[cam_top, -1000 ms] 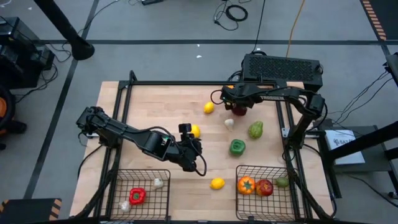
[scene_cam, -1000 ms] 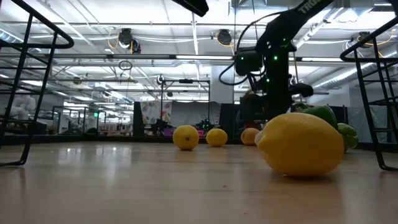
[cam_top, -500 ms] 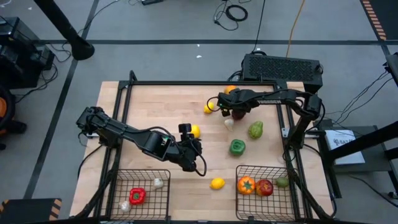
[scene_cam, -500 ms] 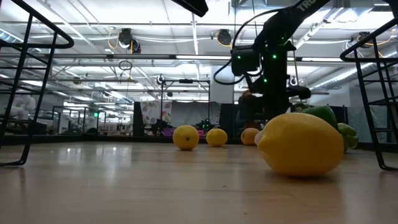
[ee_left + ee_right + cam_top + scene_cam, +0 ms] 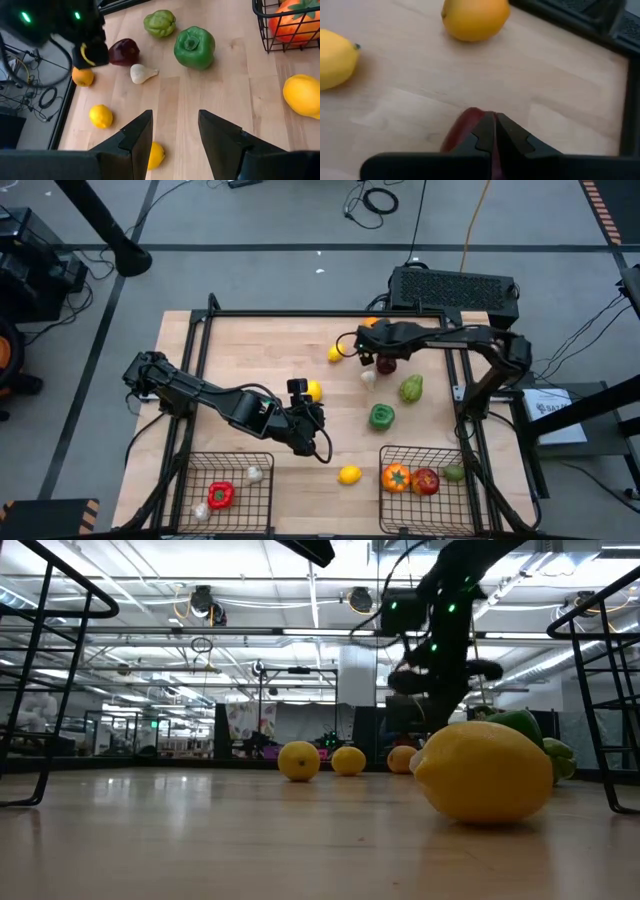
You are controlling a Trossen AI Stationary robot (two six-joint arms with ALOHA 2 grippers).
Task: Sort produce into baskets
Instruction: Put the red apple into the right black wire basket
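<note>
Pincer (image 5: 495, 131) of the right arm, closed and empty, hangs over dark-red produce (image 5: 462, 131) near the table's far edge.

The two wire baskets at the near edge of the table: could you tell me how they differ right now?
The left basket holds a red pepper and two white garlic bulbs; the right basket holds an orange tomato, a red apple and a green piece at its edge. The left claw is nearer the left basket. Both are square black mesh.
</note>
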